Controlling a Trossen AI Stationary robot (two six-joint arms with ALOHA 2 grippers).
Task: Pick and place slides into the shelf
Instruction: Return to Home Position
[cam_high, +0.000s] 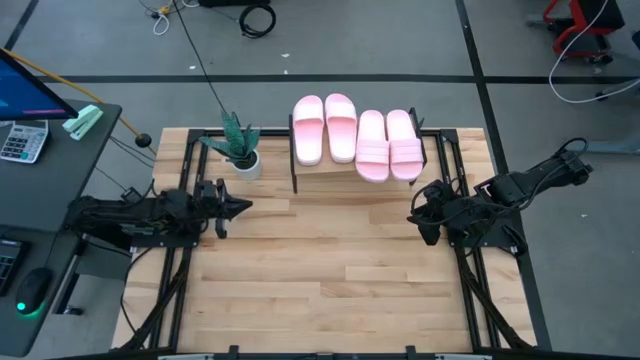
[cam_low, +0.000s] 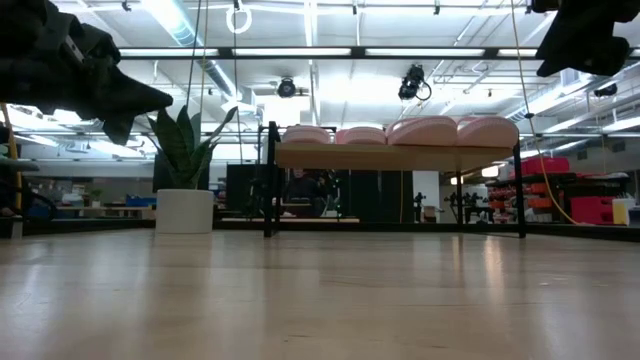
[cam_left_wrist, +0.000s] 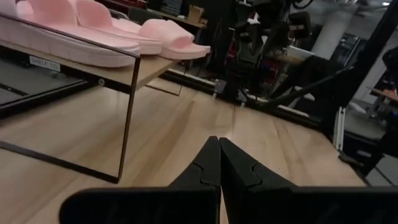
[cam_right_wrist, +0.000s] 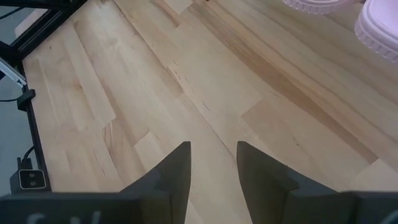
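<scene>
Four pale pink slides (cam_high: 357, 137) lie side by side on the top plank of the small shelf (cam_high: 340, 176) at the table's far edge; the low view shows the slides (cam_low: 400, 131) resting soles down on the shelf top (cam_low: 395, 156). My left gripper (cam_high: 243, 207) hangs shut above the table's left side, pointing right, and its tips (cam_left_wrist: 219, 144) are closed together. My right gripper (cam_high: 414, 215) hovers open over the table's right side, near the shelf's right leg, with bare wood between its fingers (cam_right_wrist: 212, 149). Neither holds anything.
A potted plant (cam_high: 238, 146) in a white pot stands left of the shelf at the far edge. The wooden tabletop (cam_high: 330, 270) stretches between and in front of the arms. Black frame rails (cam_high: 170, 280) run along both table sides.
</scene>
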